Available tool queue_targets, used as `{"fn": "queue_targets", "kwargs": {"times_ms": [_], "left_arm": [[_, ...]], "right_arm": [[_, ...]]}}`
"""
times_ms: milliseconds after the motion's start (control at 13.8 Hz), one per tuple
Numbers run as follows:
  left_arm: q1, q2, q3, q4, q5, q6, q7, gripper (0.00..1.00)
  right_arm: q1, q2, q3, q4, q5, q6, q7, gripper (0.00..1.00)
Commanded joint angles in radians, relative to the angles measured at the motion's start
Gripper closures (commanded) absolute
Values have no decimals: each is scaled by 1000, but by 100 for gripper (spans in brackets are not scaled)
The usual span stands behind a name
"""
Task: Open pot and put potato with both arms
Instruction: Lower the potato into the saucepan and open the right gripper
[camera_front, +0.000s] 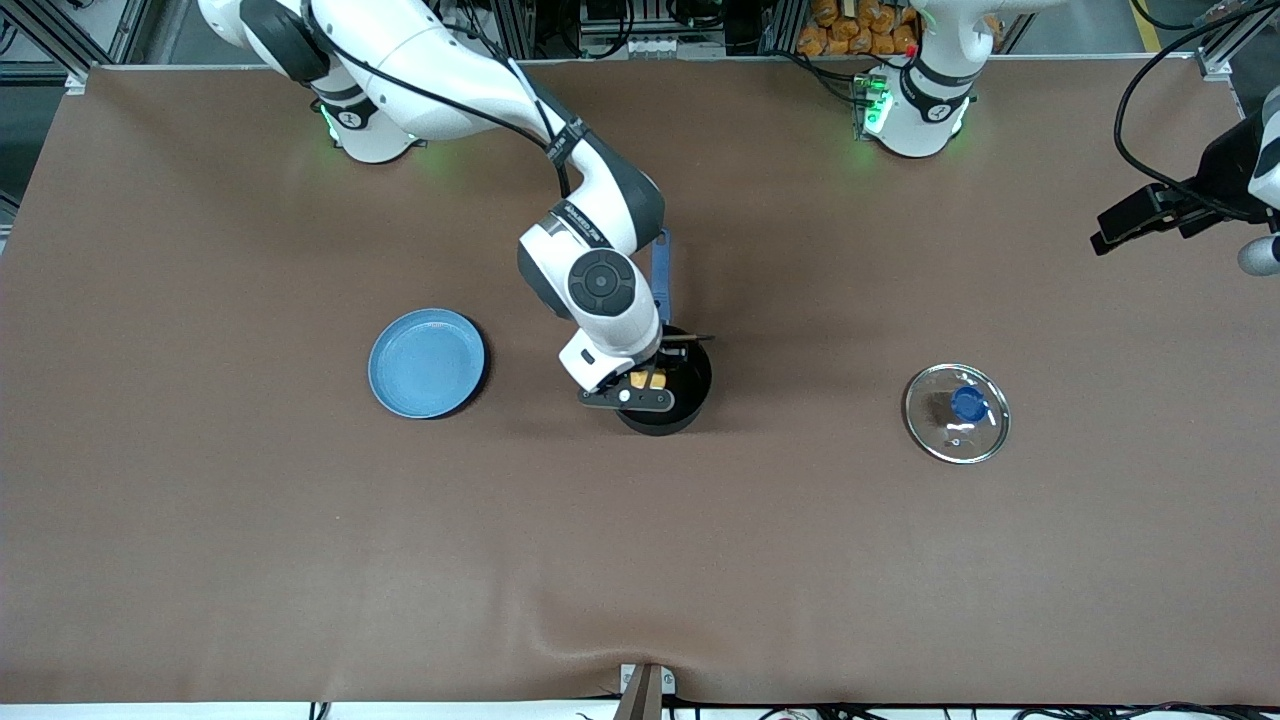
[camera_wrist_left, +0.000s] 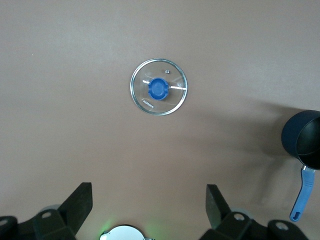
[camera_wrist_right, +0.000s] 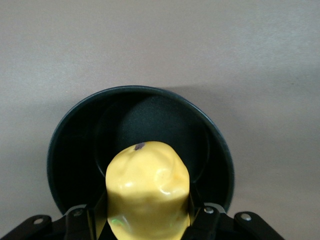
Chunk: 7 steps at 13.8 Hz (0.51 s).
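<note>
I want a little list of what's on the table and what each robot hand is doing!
pot: black pot, lid off, blue handle pointing toward the robots' bases
potato: yellow potato, held over the open pot
right gripper: right gripper shut on the potato, over the pot
left gripper: left gripper open, holding nothing, up in the air at the left arm's end of the table, waiting
lid: glass lid with blue knob, flat on the table toward the left arm's end
plate: blue plate, beside the pot toward the right arm's end

potato (camera_wrist_right: 147, 192) over pot (camera_front: 690, 395) | lid (camera_front: 957, 413) toward left arm's end
</note>
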<state>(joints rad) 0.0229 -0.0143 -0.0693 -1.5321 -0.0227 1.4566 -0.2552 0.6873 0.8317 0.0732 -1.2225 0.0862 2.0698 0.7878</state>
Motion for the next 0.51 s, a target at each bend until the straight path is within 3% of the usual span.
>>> {"fn": "queue_targets", "kwargs": {"times_ms": [0, 433], "left_arm": [[5, 4, 0, 13, -20, -9, 21, 0], [5, 8, 0, 12, -20, -8, 21, 0]], "right_arm": [[26, 69, -16, 98, -22, -10, 42, 100], [49, 109, -18, 106, -51, 30, 64, 100]]}}
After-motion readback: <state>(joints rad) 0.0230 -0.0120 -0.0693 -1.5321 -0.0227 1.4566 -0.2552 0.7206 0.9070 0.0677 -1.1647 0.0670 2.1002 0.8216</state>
